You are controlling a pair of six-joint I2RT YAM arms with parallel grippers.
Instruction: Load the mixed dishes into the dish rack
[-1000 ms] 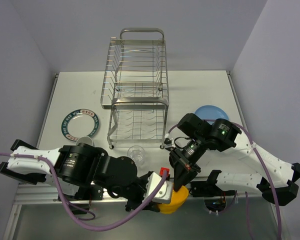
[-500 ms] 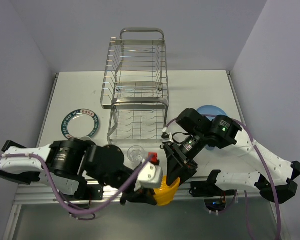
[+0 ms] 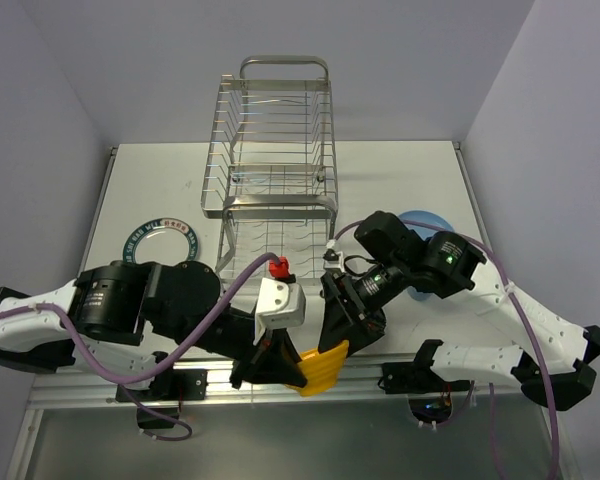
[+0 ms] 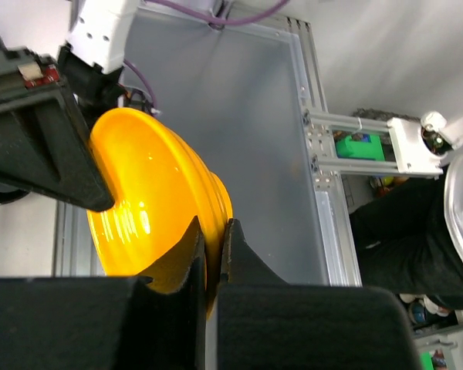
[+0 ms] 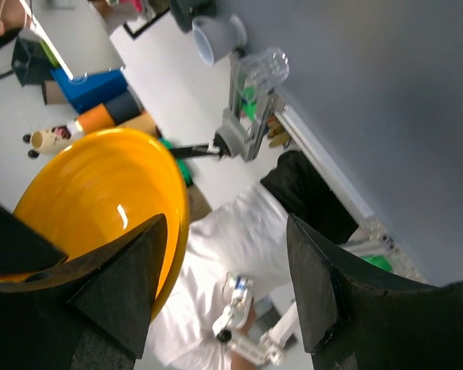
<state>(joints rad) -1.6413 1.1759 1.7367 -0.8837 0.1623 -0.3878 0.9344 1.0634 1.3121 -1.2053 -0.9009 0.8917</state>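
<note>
The yellow-orange bowl (image 3: pixel 318 368) hangs tilted over the table's near edge. My left gripper (image 4: pixel 213 231) is shut on the bowl's (image 4: pixel 150 196) rim, one finger inside and one outside. In the top view the left gripper (image 3: pixel 285 368) is just left of the bowl. My right gripper (image 5: pixel 226 231) is open, with the bowl's (image 5: pixel 100 193) rim lying against its left finger; in the top view the right gripper (image 3: pixel 340 330) sits just above the bowl. The dish rack (image 3: pixel 275 180) stands at the back centre. The white plate with a green rim (image 3: pixel 155 243) and the blue plate (image 3: pixel 428 222) lie partly hidden behind the arms.
The right wrist view shows a clear glass (image 5: pixel 262 68) and a white cup (image 5: pixel 214 35) standing on the table near its front edge. An aluminium frame rail (image 3: pixel 210 375) runs along the table's near edge, under the arms. The rack's shelves hold nothing.
My right gripper has opened and let go of the bowl. The left gripper now holds the bowl alone and has carried it up and to the left, and the left wrist has swung over the glass.
</note>
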